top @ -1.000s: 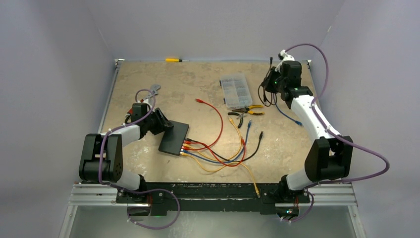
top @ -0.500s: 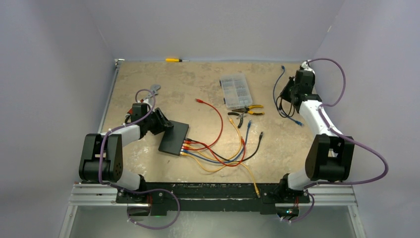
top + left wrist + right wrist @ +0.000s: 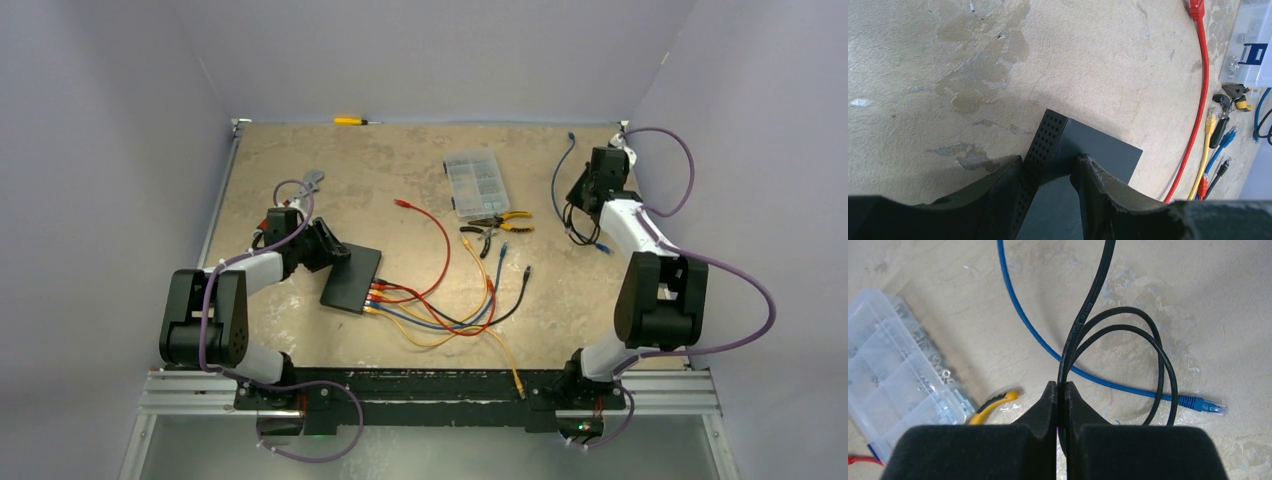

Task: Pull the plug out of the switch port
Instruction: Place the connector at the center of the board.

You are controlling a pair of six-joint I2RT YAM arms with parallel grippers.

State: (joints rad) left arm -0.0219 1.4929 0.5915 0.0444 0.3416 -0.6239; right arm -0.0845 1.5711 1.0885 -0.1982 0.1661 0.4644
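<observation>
From above, the switch [image 3: 352,278] lies at about eight o'clock on the table [image 3: 300,160]. Its row of ports faces between three and four o'clock, where red, yellow and blue leads [image 3: 420,315] fan out rightwards across the table's middle. My left pincer [image 3: 330,250] reaches the box's far corner from ten o'clock, I judge to pin it down so a plug can be tugged without dragging the box along. My right pincer [image 3: 590,190] is well apart at two o'clock, near the table's right edge, with a black lead [image 3: 572,222] looping down from it. That lead seems free of the switch, perhaps being carried aside. A clear organiser box [image 3: 476,184] and pliers [image 3: 497,225] lie between the two arms. Through the left wrist camera, my two fingers stand partly open and clamp the switch's corner between them, one on the perforated side and one on the flat top. Through the right wrist camera, my fingers are pressed almost together, pinching the black lead, which rises to twelve o'clock and coils over a blue lead [image 3: 1018,315] on the table.
</observation>
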